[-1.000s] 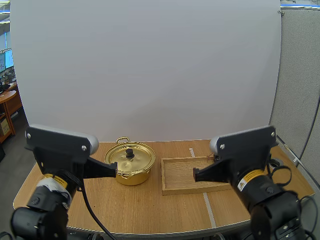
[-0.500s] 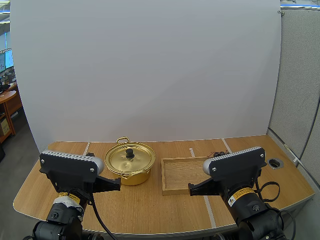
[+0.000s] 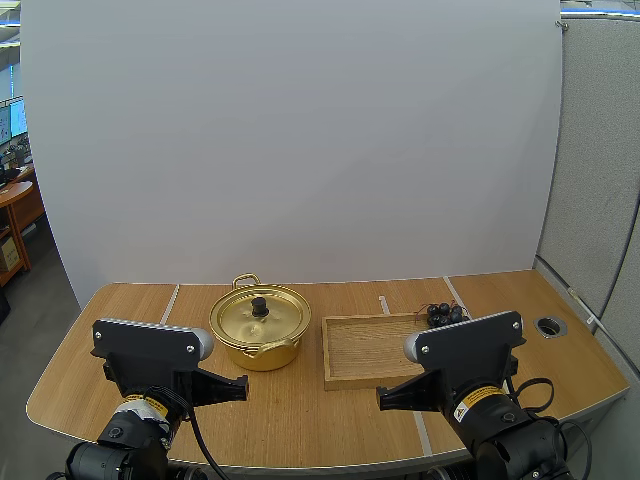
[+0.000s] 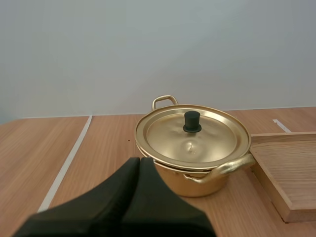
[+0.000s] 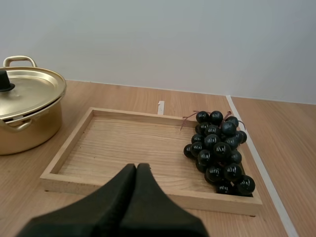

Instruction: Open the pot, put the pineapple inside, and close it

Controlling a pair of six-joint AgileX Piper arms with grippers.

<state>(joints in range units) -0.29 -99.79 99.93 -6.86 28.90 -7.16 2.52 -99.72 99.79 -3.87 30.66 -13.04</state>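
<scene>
A gold pot (image 3: pixel 260 325) stands left of centre on the table, its lid on with a black knob (image 3: pixel 259 304). Right of it lies a wooden tray (image 3: pixel 362 352) holding a bunch of dark grapes (image 3: pixel 444 314) at its far right corner. My left gripper (image 3: pixel 241 388) is shut and empty, low near the front edge, short of the pot (image 4: pixel 193 143). My right gripper (image 3: pixel 382 398) is also shut and empty, in front of the tray's near rim. From the right wrist, the grapes (image 5: pixel 217 148) lie in the tray (image 5: pixel 123 143) beyond the shut fingers (image 5: pixel 137 169).
White tape lines (image 3: pixel 170 297) run front to back across the wooden table. A round cable hole (image 3: pixel 550 326) sits near the right edge. A white backdrop closes off the back of the table.
Both arms have drawn back and down toward the table's front edge. The right arm no longer covers the tray's far right corner, so the grapes now show from above.
</scene>
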